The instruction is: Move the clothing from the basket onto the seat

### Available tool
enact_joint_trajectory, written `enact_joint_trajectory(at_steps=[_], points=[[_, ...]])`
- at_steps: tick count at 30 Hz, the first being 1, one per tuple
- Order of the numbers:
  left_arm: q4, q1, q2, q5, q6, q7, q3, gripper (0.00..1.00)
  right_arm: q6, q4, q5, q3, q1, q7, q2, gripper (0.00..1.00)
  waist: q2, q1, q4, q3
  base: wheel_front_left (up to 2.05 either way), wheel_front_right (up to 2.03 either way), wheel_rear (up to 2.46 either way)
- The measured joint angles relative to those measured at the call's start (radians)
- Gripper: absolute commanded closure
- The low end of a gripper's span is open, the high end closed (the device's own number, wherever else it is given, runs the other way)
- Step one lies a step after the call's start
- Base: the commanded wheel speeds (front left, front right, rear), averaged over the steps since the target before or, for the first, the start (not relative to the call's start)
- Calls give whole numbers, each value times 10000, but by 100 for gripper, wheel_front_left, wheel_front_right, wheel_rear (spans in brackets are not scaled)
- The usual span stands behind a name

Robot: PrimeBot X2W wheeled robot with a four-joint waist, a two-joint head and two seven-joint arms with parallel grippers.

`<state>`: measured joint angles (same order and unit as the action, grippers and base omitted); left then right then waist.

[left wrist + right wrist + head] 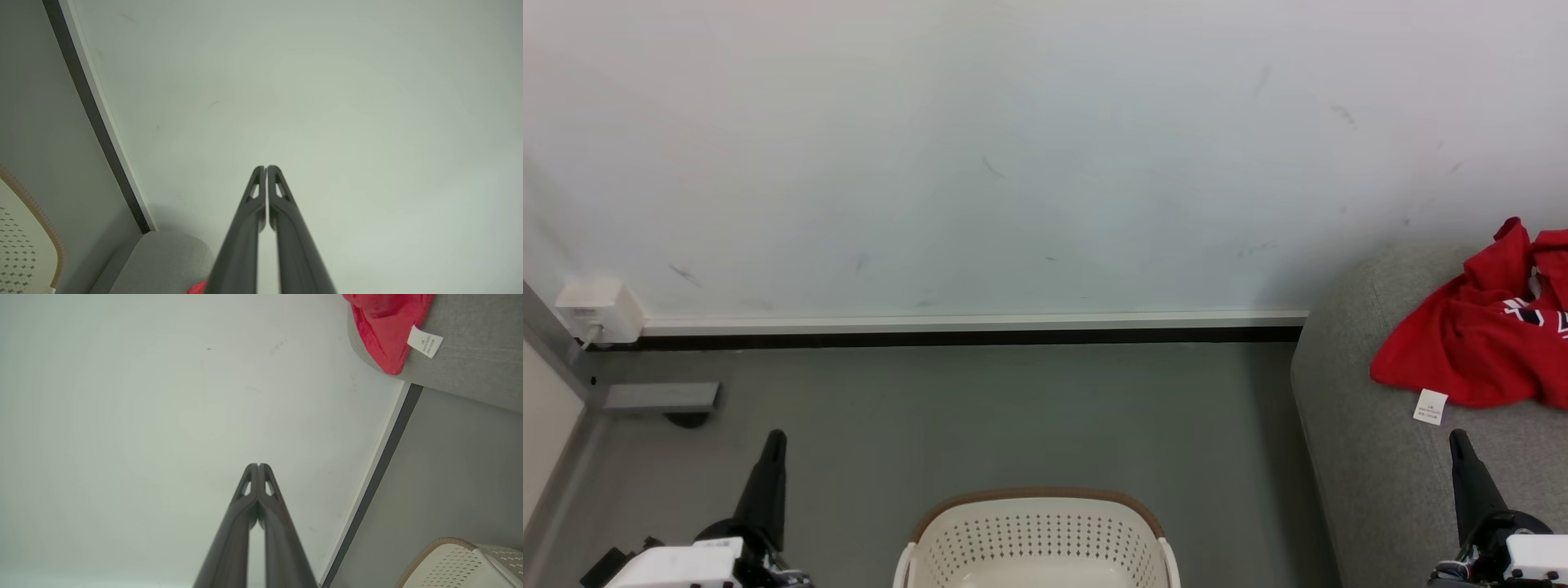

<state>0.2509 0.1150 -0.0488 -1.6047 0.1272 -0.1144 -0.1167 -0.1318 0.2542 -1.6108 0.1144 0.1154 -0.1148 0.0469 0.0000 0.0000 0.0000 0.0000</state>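
Note:
The red clothing lies crumpled on the light-grey seat at the right, its white label tag hanging toward the front. In the right wrist view the clothing drapes over the seat. A cream perforated basket with a brown rim stands on the floor at bottom centre, and what shows of its inside holds nothing. My left gripper is shut at the lower left, left of the basket. My right gripper is shut at the lower right, over the seat just below the clothing. Both grippers point at the white wall and hold nothing.
A white wall with a white and black skirting strip faces me beyond grey floor. A white socket box sits at the wall's left end, beside a grey bracket.

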Motion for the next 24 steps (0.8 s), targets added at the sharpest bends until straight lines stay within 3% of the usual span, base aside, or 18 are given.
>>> enact_joint_trajectory(at_steps=[24], points=[[2, 0, 0, -2, 0, 0, -2, 100, 0, 0, 0, 0, 0, 0, 0, 100, 0, 0, 0, 0, 0, 0, 0]])
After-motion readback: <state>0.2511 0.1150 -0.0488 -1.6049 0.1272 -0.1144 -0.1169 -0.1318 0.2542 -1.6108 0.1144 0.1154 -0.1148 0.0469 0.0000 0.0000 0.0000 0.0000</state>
